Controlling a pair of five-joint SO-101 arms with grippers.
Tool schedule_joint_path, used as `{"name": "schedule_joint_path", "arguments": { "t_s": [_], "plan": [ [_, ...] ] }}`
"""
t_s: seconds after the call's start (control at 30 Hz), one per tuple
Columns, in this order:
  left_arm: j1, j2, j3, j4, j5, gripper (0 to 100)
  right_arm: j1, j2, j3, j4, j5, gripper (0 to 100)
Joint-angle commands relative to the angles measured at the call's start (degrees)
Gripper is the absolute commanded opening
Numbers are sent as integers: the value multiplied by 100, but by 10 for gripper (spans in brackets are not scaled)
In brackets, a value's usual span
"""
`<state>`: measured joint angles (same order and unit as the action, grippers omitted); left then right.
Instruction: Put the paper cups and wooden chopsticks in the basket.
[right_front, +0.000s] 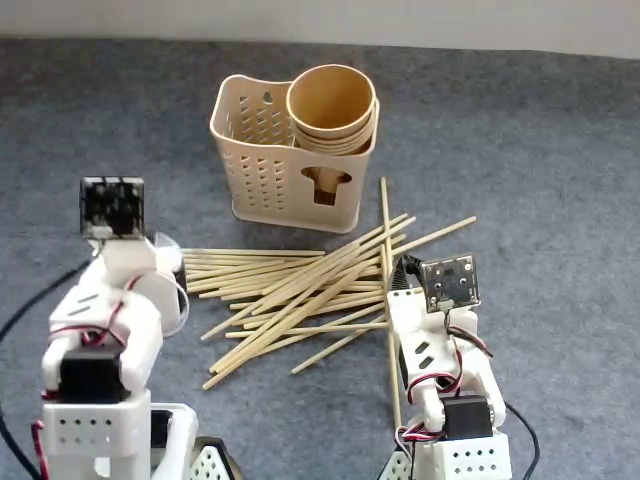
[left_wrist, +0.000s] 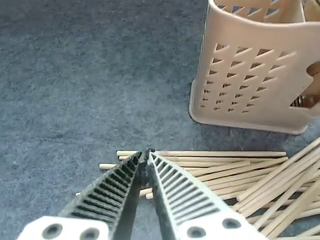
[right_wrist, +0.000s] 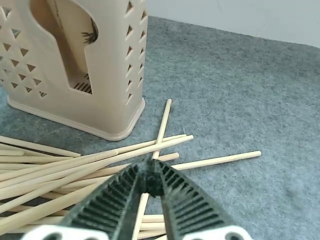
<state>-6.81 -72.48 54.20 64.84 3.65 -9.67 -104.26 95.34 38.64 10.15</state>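
A beige perforated basket (right_front: 262, 160) stands at the back of the grey mat, with stacked paper cups (right_front: 332, 105) inside it. Several wooden chopsticks (right_front: 300, 290) lie fanned in a loose pile in front of it. My left gripper (left_wrist: 147, 152) is shut, its tips well above the left ends of the chopsticks (left_wrist: 215, 165); the high view shows this gripper (right_front: 177, 270) at the pile's left edge. My right gripper (right_wrist: 150, 172) is shut over the pile's right side, and one long chopstick (right_wrist: 162, 122) runs under its tips. The basket (right_wrist: 75, 60) stands close ahead of it.
The long chopstick (right_front: 387, 260) lies lengthwise beside the right arm (right_front: 440, 340). A pale rounded shape (right_front: 165, 300) sits by the left arm (right_front: 100, 340); I cannot tell what it is. Open grey mat lies to either side of the basket.
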Motion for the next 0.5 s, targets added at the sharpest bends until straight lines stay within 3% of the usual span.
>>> {"name": "schedule_joint_path", "arguments": {
  "t_s": [0.0,0.3,0.47],
  "plan": [
    [-84,-611,655,-158,-334,5,4,-48,-84,391,44,6],
    [-927,-1455,1886,-185,-809,5,-233,-13,-884,1305,62,7],
    [-1042,-1877,2580,-167,-1011,5,-233,-13,-1807,2149,44,27]
  ]
}}
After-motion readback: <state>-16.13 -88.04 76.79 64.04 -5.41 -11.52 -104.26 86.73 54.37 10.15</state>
